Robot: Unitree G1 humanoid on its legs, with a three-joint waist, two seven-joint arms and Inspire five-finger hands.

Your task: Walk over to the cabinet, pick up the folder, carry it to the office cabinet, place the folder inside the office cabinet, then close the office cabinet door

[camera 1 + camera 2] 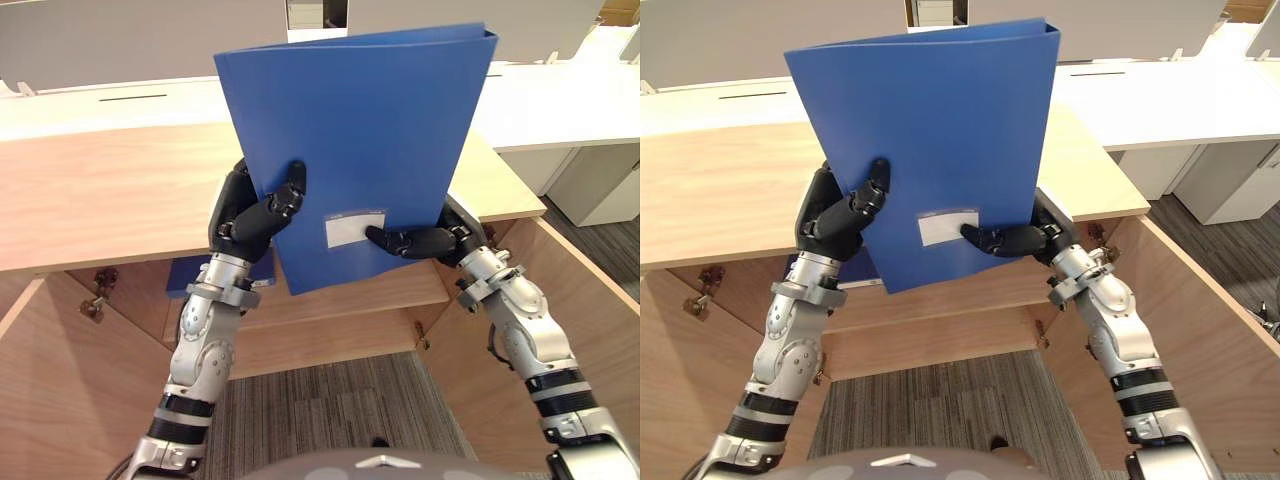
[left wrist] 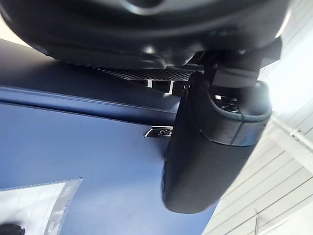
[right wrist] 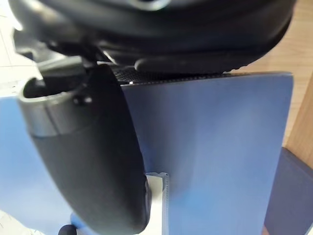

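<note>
Folder — upright abv open cabinet

Holding a blue folder upright, slightly tilted, over the wooden cabinet top. Pinched at its left edge by the left hand, thumb on the front cover; gripped at the lower right by the right hand, thumb beside the white label pocket. Below, open cabinet door and grey carpet.
</note>
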